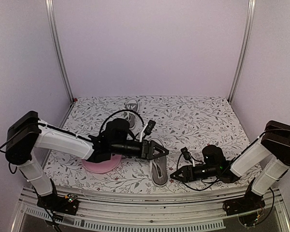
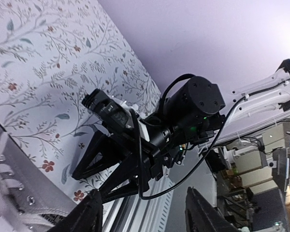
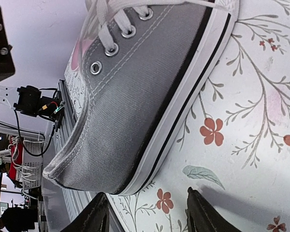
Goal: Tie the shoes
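Note:
One grey shoe (image 1: 159,171) with white laces lies near the table's front edge, toe toward the back. The other shoe (image 1: 132,107) rests further back. My left gripper (image 1: 160,151) hovers just over the near shoe's laced top, open with nothing between its fingers (image 2: 89,212). In the left wrist view the shoe's eyelets (image 2: 24,193) show at the lower left. My right gripper (image 1: 176,175) sits low on the cloth just right of the shoe's heel, open. In the right wrist view the shoe's grey side (image 3: 145,87) fills the space ahead of the right gripper (image 3: 147,212), apart from it.
A round pink plate (image 1: 100,166) lies left of the near shoe, partly under the left arm. The floral tablecloth (image 1: 198,121) covers the table. The front rail (image 1: 150,212) runs close in front of the right gripper. White walls enclose the sides and back.

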Motion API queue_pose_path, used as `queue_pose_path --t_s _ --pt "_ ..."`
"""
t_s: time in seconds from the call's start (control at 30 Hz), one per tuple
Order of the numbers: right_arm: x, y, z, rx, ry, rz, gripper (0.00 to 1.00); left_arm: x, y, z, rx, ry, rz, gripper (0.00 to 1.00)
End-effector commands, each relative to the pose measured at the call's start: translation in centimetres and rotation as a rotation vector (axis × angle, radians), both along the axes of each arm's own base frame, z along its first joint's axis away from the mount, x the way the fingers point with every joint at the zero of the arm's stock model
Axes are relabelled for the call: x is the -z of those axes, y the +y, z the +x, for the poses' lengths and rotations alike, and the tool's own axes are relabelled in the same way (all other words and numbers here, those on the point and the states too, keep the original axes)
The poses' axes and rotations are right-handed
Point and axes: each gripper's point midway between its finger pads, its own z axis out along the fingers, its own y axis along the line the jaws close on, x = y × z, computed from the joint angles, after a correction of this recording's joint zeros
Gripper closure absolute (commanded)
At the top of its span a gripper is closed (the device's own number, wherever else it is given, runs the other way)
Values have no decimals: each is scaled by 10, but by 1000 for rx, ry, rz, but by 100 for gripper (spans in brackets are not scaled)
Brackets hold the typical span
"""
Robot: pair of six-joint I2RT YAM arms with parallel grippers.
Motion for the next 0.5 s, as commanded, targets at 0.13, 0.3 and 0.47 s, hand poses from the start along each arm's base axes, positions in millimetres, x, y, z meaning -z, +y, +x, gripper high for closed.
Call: queue_pose_path --t_s 0.13,0.3,0.47 --pt "5 -8 2 45 -4 -32 44 30 70 -15 -143 -352 132 57" --pt "4 -7 4 55 -1 -32 44 72 76 -18 -108 -353 225 64" --pt "6 0 2 20 17 -26 44 96 67 -17 -88 -315 242 64"
